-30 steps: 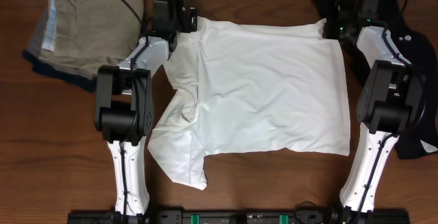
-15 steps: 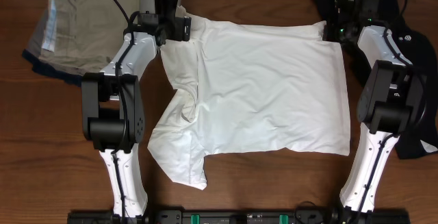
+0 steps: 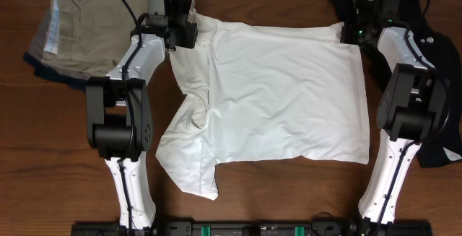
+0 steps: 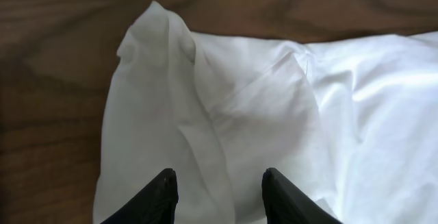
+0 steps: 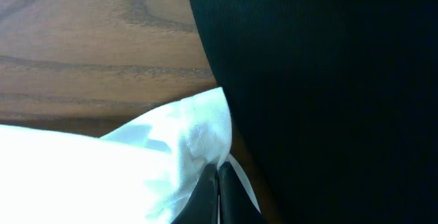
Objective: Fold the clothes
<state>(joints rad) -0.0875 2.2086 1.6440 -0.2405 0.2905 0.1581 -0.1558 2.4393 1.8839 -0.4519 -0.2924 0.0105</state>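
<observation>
The clothes, a white T-shirt [image 3: 281,92], lie spread flat across the middle of the table, with one sleeve [image 3: 189,165] pointing to the front left. My left gripper [image 3: 190,31] sits over the shirt's far left sleeve. In the left wrist view the left gripper [image 4: 217,181] stands open, its black fingertips [image 4: 165,191] apart, with a raised fold of white cloth [image 4: 205,114] running between them. My right gripper [image 3: 346,31] is at the shirt's far right corner. In the right wrist view the right gripper [image 5: 219,175] is shut on that white corner [image 5: 198,131].
A pile of folded khaki, grey and navy clothes [image 3: 86,30] lies at the far left, close to the left arm. A black garment [image 3: 433,45] lies at the far right under the right arm and fills much of the right wrist view [image 5: 328,80].
The left arm has swung its elbow to the left and its gripper now hovers over the shirt's far left sleeve, with the jaws narrower than before. The right arm has not moved.
</observation>
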